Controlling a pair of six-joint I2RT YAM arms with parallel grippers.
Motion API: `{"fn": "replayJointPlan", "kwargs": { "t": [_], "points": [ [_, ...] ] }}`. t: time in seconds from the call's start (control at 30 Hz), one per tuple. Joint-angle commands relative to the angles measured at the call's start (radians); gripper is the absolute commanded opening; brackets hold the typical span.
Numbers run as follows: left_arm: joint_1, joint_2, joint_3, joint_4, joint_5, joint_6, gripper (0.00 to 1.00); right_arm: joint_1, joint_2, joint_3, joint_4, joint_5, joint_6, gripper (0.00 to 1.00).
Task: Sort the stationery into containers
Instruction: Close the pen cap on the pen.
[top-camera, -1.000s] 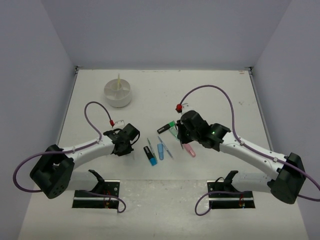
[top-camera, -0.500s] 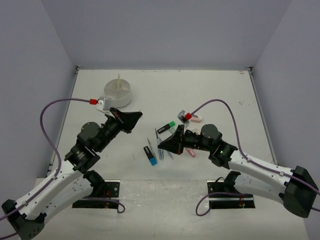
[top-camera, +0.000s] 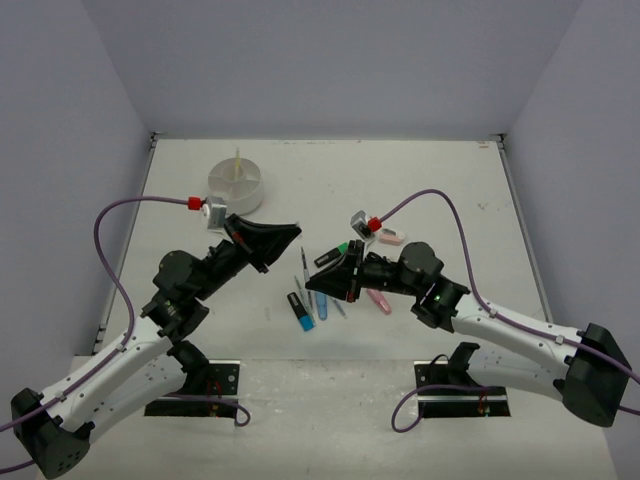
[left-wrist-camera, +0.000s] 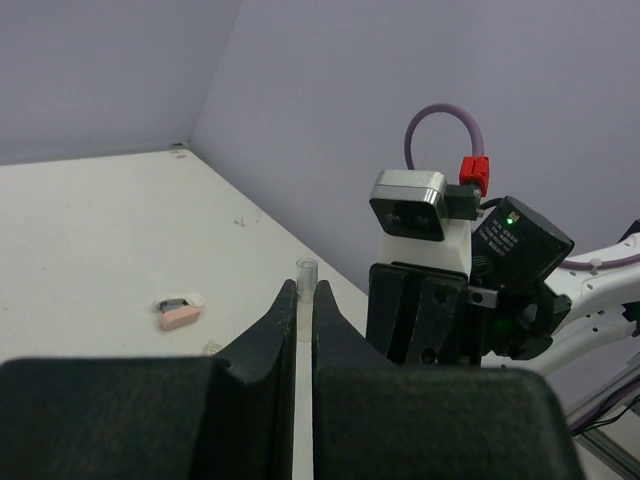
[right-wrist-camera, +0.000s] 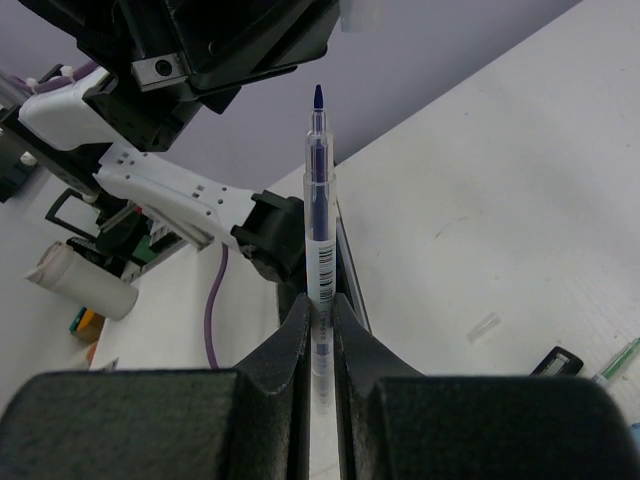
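**Sorting barely started: one item in tub**

Right end effector (right-wrist-camera: 320, 312) is clamped on a thin clear-barrelled blue pen (right-wrist-camera: 320, 215), held aloft. Left end effector (left-wrist-camera: 305, 295) is closed on a slim clear tube (left-wrist-camera: 305, 268); pen or cap, cannot tell. Both are well apart from the round white divided tub (top-camera: 236, 205), on its near-right side. The tub holds one upright yellow stick (top-camera: 237, 160). A stubby blue highlighter (top-camera: 305, 319), a pink eraser (top-camera: 390, 238) and others lie unsorted on the table (top-camera: 450, 180).

Top camera overlooks table (top-camera: 450, 180); wrist cameras close, facing each other.

A robotics lab cell: white table (top-camera: 420, 180) boxed in by plain lavender walls (top-camera: 330, 60).
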Motion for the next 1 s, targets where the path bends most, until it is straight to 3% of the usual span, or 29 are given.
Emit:
{"fn": "replayJointPlan", "kwargs": {
  "t": [0.0,0.97],
  "points": [
    [-0.003,-0.014,-0.013,0.083,0.033,0.007,0.0,0.005,0.018,0.05,0.017,0.018,-0.015,0.0],
    [-0.002,-0.013,-0.049,0.084,0.034,0.007,0.0,0.005,0.033,0.101,-0.071,0.088,-0.057,0.0]
  ]
}}
